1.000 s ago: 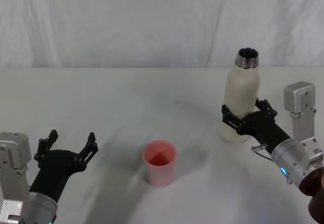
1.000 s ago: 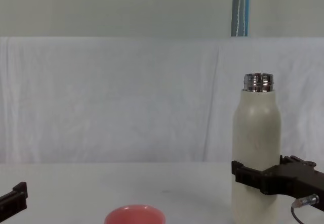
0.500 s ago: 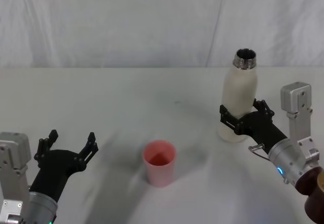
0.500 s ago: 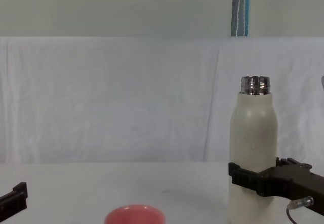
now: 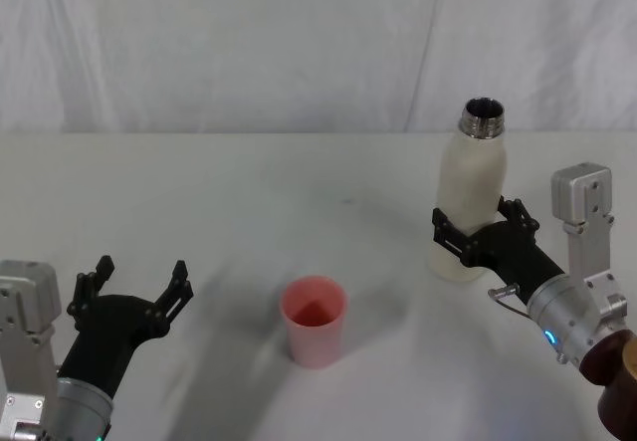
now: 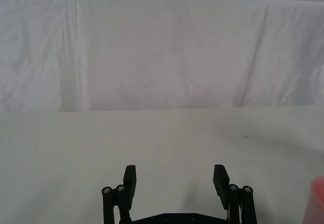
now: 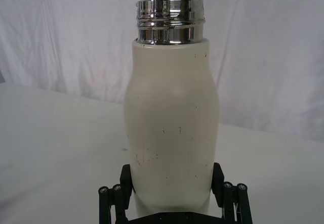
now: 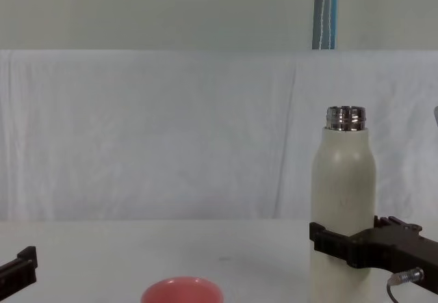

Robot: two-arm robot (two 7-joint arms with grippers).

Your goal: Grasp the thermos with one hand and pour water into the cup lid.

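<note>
White cloth covers the surface point(image 5: 249, 182). Left claw point(image 5: 134, 284) idles spread near the front edge; the cup point(image 5: 315, 321) stands mid-front. Right claw point(image 5: 478, 230) pinches the thermos point(image 5: 471, 192) low down, so it could swing or slip while tipping.

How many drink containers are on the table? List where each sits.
2. The thermos stands upright at the table's right, the right gripper closed around its lower body. The cup lid stands near the middle, closer to the robot.

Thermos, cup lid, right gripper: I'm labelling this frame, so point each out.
thermos point(image 5: 474, 187), head view, cream body.
cup lid point(image 5: 315, 323), head view, pink side wall.
right gripper point(image 5: 478, 232), head view, between its fingertips, around the thermos.
</note>
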